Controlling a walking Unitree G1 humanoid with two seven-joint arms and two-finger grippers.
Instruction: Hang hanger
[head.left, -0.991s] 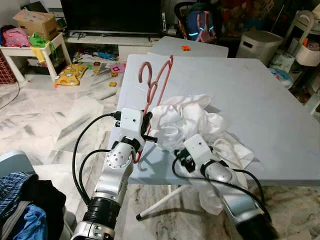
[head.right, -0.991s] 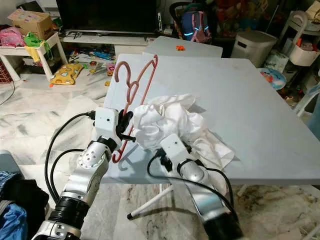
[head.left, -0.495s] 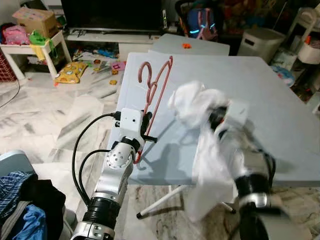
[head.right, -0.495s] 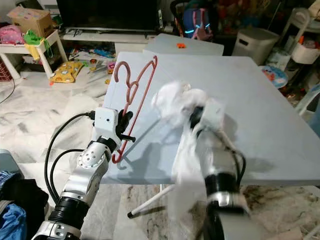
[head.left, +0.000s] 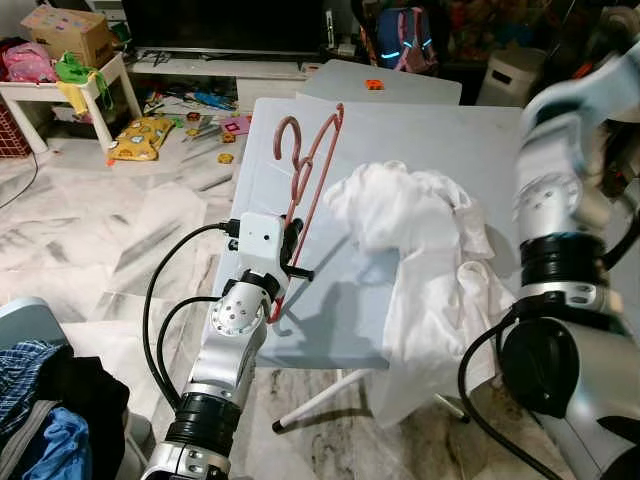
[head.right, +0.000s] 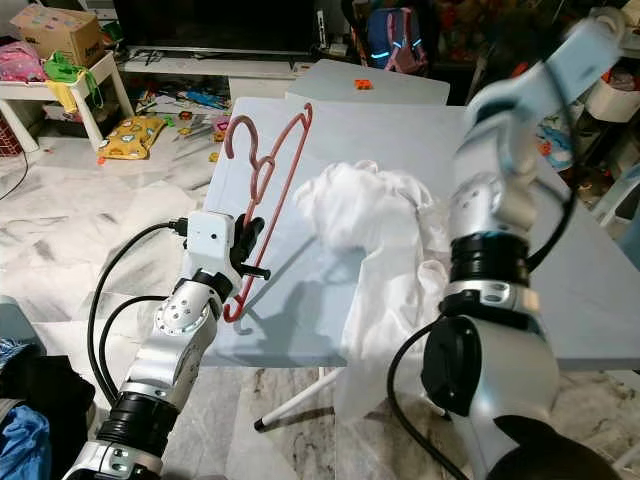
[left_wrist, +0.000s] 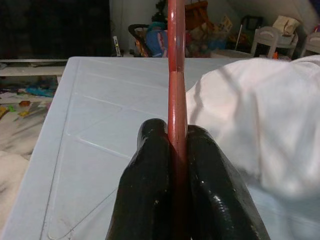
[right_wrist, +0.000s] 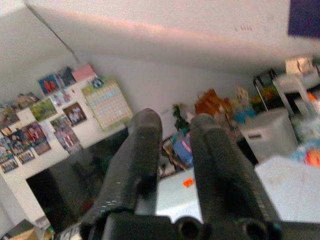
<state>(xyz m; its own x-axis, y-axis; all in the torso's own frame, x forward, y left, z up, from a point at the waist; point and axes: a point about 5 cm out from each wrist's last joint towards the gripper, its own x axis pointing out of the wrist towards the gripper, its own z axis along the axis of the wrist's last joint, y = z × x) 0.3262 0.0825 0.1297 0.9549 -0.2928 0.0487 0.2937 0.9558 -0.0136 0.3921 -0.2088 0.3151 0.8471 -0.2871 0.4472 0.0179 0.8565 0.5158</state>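
Pink plastic is what catches the eye: the clothes hanger (head.left: 312, 168) stands nearly upright over the near left corner of the grey folding table (head.left: 420, 140), its hook uppermost. The left gripper (left_wrist: 176, 150) has its two black fingers (left_wrist: 147, 165) pressed tight on the hanger's near shoulder, which runs straight up between them in the left wrist view.

A second ago the right arm lay low on the table with its gripper buried in the white garment (head.left: 415, 215). Half a second ago it was swinging up with cloth trailing from it. Now the arm is raised high on the right, blurred with motion, and the right gripper (right_wrist: 172, 150) points at the far wall, its fingers a small gap apart with nothing between them. The garment has dropped back in a heap beside the hanger, one long end spilling over the near edge of the table toward the floor. The hanger itself has not shifted.

To my mind the lift failed, or the cloth was flung loose on purpose to open it up. Either way the garment is not on the hanger, so the right gripper will likely need a fresh hold near a collar or shoulder first.
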